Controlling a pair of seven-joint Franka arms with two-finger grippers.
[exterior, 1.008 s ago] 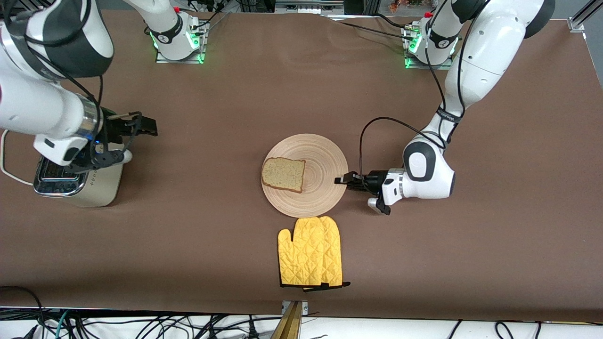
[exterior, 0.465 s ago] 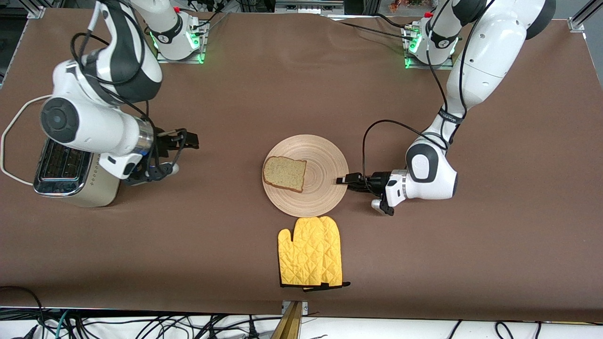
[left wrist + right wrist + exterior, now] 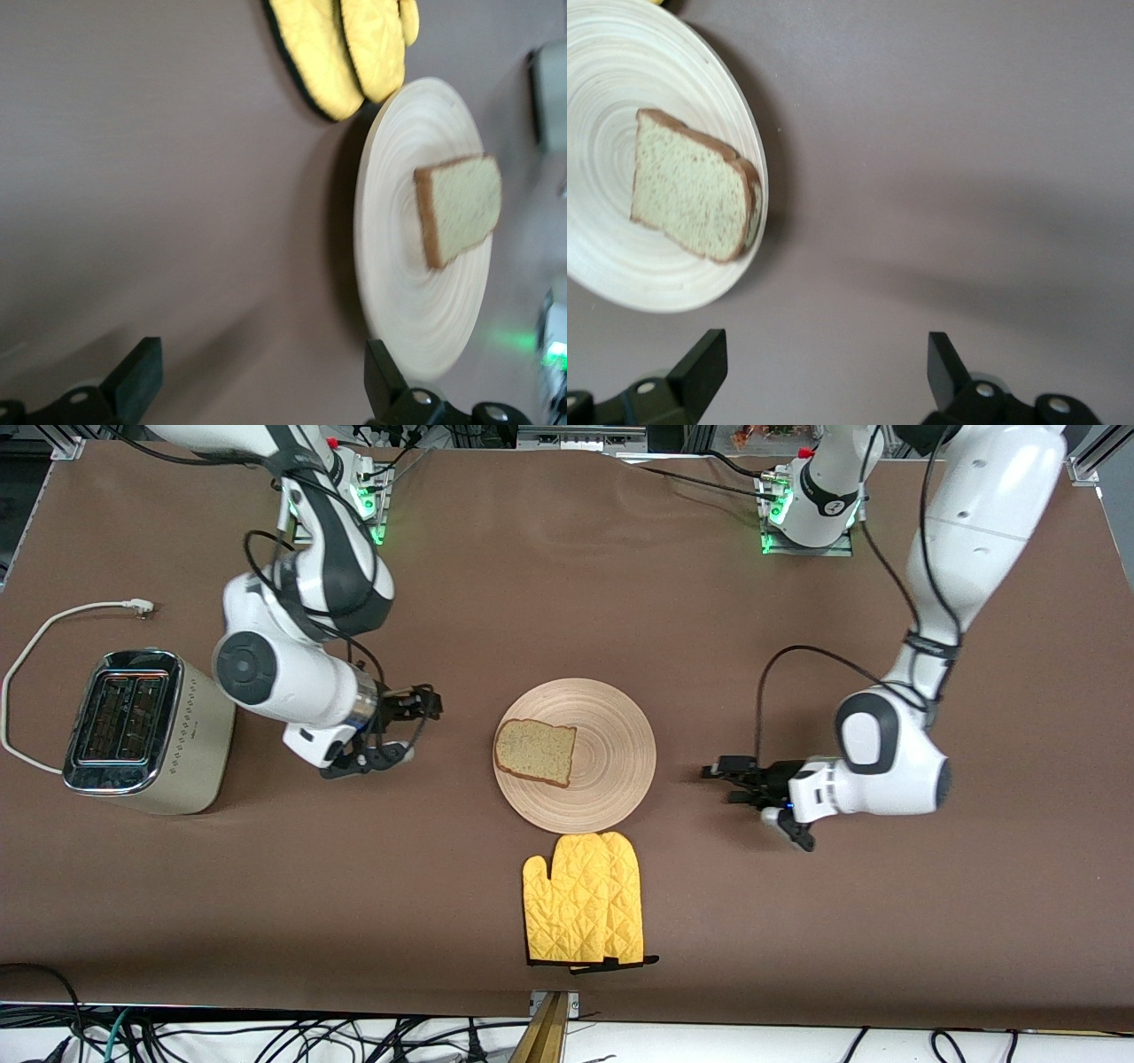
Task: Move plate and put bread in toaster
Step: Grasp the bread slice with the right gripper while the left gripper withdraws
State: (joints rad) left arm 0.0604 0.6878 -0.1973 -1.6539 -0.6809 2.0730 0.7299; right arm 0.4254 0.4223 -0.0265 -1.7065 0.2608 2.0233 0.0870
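While both claws hang empty, I see the bread lying on the plate.
My right claw and left claw, fingers spread wide, flank the plate; the toaster sits well apart from the right claw.

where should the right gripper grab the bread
Grip the bread across its two opposite crust edges, coming straight down from above: it lies flat on the plate, so only its thin sides offer purchase. The right gripper, jaws open, hangs beside the plate.
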